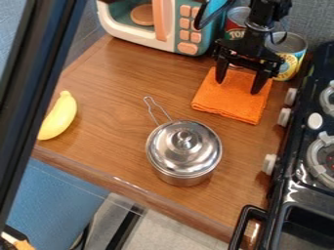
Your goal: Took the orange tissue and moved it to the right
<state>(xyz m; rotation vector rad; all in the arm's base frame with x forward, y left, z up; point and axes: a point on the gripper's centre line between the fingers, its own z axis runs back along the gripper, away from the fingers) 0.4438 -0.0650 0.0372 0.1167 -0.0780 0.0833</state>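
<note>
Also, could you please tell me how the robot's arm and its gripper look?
The arm is black, with angular, blocky parts and a thin dark cable looping beside it. The gripper is black too: a wide crosspiece carries two straight fingers that narrow toward their tips.

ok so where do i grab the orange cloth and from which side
Probably best from straight above, pinching up a fold near the middle of the orange cloth: it lies flat on the counter, with no raised part to take from the side. The open end effector hangs over it.
</note>
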